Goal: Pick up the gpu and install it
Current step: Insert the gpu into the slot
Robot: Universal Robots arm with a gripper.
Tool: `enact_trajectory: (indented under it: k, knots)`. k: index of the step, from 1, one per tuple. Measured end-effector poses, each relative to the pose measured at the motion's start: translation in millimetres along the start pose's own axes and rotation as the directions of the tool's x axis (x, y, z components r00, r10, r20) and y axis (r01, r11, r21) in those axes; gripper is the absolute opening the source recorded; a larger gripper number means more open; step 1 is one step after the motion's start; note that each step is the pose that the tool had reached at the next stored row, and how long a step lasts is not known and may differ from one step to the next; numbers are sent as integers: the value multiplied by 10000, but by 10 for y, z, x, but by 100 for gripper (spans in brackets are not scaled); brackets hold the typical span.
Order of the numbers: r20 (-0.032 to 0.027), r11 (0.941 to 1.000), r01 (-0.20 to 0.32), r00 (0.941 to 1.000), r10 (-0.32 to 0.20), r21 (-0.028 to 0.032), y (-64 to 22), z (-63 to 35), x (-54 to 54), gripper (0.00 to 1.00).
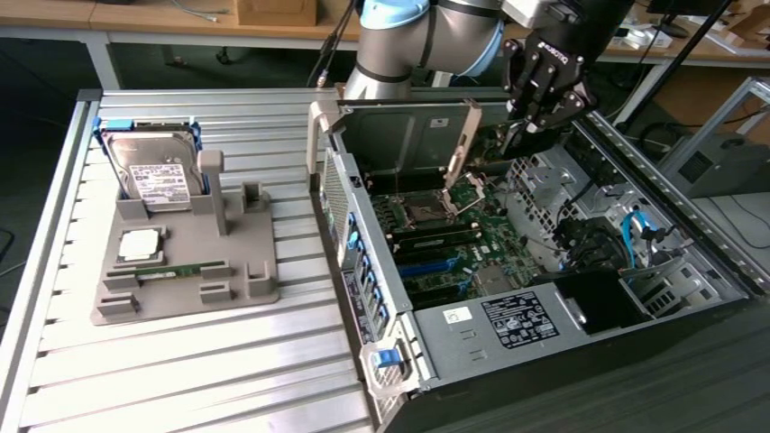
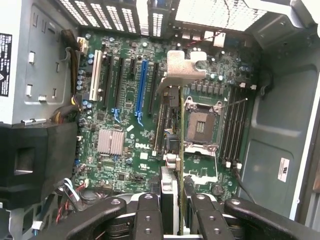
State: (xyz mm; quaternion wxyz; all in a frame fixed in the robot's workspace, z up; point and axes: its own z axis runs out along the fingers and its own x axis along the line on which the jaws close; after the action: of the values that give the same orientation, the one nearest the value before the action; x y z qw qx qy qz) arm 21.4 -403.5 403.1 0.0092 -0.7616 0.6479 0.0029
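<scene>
Black gripper (image 1: 520,142) is down in the open computer case (image 1: 673,244), its fingers (image 2: 147,215) closed narrow on the gpu (image 1: 467,135), one pad on each face of the card. From the wrist view the gpu (image 2: 175,142) is seen edge-on, a thin line running away from the fingers. Its pale metal bracket (image 2: 181,67) is at the far end, pointing towards the vented rear wall of the case. Under it lies the green motherboard (image 2: 115,165). The card sits over the strip between the black expansion slots and the CPU socket (image 2: 200,122), with the long blue slot (image 2: 141,85) just off to one side. Whether its lower edge touches the board, I cannot tell. Over on the exterior view's left, the grey holder (image 1: 241,280) stands on the slatted metal table (image 1: 180,379), carrying the hard drive (image 1: 151,171) upright and the green memory stick (image 1: 169,271) lying flat, well apart from the gripper.
</scene>
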Motion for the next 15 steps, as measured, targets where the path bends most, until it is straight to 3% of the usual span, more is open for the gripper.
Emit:
enact_trajectory:
  k: [15]
  knots:
    - [11,9952,981,9952,-981,-15,0,0,0,28]
